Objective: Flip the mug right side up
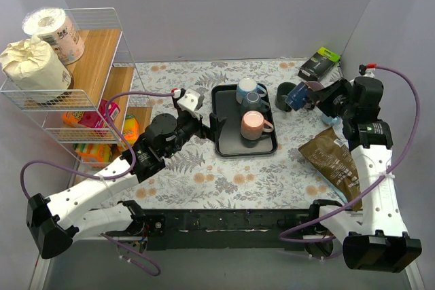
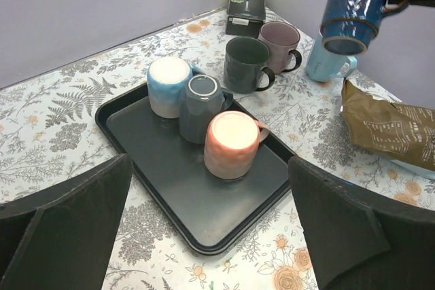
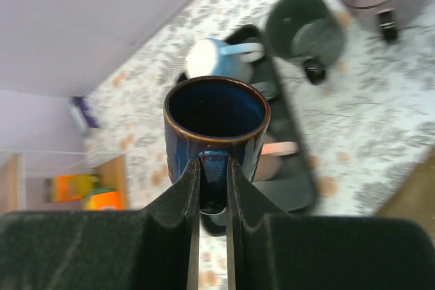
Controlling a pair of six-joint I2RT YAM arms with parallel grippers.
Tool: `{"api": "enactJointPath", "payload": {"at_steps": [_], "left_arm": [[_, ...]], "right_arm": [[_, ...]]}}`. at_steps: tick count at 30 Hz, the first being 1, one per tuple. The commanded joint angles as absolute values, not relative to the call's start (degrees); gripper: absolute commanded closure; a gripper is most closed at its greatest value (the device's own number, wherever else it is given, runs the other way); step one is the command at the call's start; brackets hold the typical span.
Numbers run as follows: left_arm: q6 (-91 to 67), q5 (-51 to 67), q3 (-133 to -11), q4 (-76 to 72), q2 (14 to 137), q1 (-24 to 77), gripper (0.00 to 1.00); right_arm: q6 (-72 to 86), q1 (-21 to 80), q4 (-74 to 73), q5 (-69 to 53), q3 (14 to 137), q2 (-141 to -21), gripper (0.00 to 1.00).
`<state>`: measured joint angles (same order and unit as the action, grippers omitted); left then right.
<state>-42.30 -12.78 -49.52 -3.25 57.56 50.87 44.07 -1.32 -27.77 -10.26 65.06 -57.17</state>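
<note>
My right gripper point(image 3: 213, 168) is shut on the handle of a dark blue mug point(image 3: 216, 123) and holds it in the air, tilted, with its mouth toward the wrist camera. In the left wrist view that mug point(image 2: 355, 8) hangs above the table's far right, base angled down. In the top view it point(image 1: 297, 95) is just right of the black tray point(image 1: 228, 146). Three mugs stand upside down on the tray: blue-white point(image 2: 168, 86), grey point(image 2: 202, 108) and pink point(image 2: 231, 144). My left gripper point(image 2: 214, 236) is open and empty at the tray's near left edge.
A dark grey mug point(image 2: 246, 63), a purple mug point(image 2: 281, 44) and a light blue mug point(image 2: 328, 62) stand upright right of the tray. A black-green box point(image 1: 319, 64) lies at the back. A brown bag point(image 1: 333, 161) lies at the right. A wire shelf point(image 1: 75, 79) stands at the left.
</note>
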Motion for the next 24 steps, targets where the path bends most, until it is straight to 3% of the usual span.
{"api": "enactJointPath", "payload": {"at_steps": [1, 9, 24], "left_arm": [[-43.42, -11.51, -49.83, -5.10, 57.65, 51.24, 0.02], [-43.68, -10.02, -51.06, -4.57, 59.24, 51.24, 0.02], [-43.95, -9.14, -52.03, -4.75, 62.75, 51.24, 0.02]], "right_arm": [[29.45, -1.58, -32.96, -0.28, 66.36, -54.67, 0.99], [16.89, -1.58, -16.91, 1.76, 54.07, -49.04, 0.99], [10.82, -1.41, 12.29, 8.35, 34.99, -52.03, 0.99]]}}
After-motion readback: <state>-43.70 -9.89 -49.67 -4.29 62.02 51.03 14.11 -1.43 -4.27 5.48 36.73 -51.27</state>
